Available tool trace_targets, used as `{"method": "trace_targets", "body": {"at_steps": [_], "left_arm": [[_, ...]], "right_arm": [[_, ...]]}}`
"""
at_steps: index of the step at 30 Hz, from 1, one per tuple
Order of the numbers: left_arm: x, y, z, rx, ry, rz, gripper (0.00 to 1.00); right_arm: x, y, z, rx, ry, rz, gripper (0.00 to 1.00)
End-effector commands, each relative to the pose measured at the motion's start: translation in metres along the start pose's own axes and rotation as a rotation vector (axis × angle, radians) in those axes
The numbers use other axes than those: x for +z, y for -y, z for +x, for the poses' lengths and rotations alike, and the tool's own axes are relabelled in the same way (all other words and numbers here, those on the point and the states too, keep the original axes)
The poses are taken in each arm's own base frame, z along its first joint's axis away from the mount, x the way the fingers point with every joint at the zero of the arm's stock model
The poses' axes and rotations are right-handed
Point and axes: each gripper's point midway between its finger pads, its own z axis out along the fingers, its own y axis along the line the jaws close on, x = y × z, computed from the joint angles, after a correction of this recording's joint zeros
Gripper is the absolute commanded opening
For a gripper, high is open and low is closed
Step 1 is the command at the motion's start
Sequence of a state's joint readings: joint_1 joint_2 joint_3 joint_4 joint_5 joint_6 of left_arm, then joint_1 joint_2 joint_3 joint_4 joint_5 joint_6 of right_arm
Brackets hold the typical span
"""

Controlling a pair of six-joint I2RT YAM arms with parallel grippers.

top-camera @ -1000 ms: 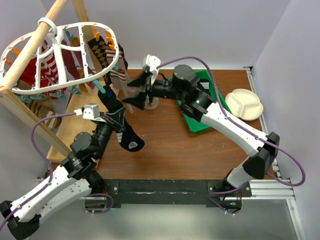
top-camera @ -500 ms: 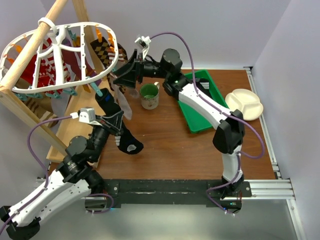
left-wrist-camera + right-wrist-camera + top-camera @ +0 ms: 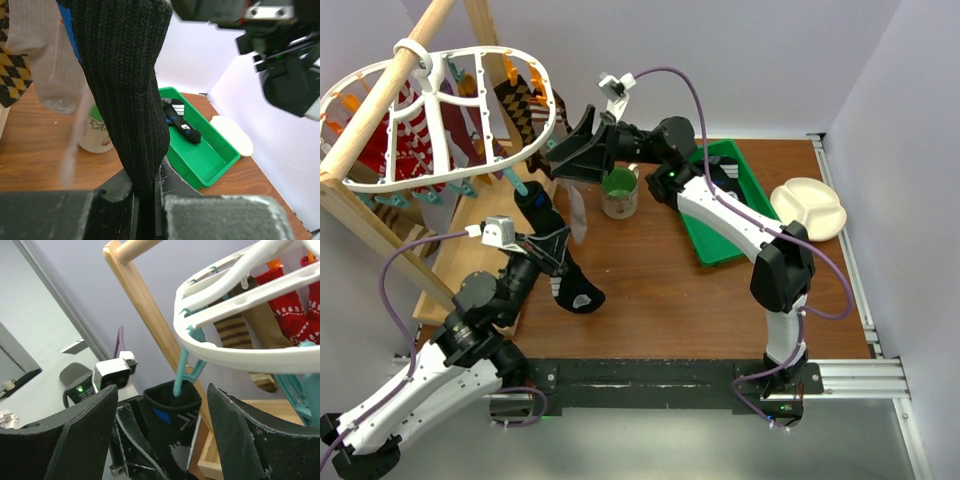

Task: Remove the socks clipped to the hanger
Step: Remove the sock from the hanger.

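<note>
At left, a white plastic oval hanger carries patterned socks. My left jaws clench a black knit sock clipped to its rim. My right jaws gape beside that rim. A green plastic tray holds another dark sock. Brown wooden tabletop, lilac walls.

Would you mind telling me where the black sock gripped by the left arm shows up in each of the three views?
Top external: the black sock is left of centre, hanging from a teal clip on the hanger rim, down through the left gripper.
Left wrist: fills the centre, top to bottom edge.
Right wrist: low centre, cuff in the teal clip.
Shared landmark: the left gripper shut on it.
</note>
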State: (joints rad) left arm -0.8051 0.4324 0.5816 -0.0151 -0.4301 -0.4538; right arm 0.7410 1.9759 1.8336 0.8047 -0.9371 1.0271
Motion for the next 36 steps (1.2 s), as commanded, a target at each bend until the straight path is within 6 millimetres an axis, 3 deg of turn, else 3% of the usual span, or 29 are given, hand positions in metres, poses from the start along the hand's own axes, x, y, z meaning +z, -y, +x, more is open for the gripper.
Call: {"method": "trace_targets", "body": {"at_steps": [1, 6, 12, 20, 36], "left_arm": [[-0.003, 0.011, 0.005, -0.004, -0.047, 0.056, 0.0], [-0.002, 0.015, 0.005, -0.003, -0.049, 0.07, 0.0], [-0.001, 0.017, 0.004, 0.005, -0.051, 0.079, 0.0], [0.001, 0.019, 0.002, 0.016, -0.046, 0.088, 0.0], [0.001, 0.021, 0.005, 0.026, -0.053, 0.103, 0.0]], "right_arm": [[0.012, -0.037, -0.017, -0.039, 0.023, -0.074, 0.75], [0.032, -0.026, 0.007, 0.008, -0.009, -0.073, 0.74], [0.04, -0.005, 0.012, 0.015, -0.01, -0.018, 0.74], [0.051, 0.008, 0.016, 0.044, -0.001, 0.025, 0.74], [0.075, 0.005, 0.026, 0.074, 0.003, 0.003, 0.75]]}}
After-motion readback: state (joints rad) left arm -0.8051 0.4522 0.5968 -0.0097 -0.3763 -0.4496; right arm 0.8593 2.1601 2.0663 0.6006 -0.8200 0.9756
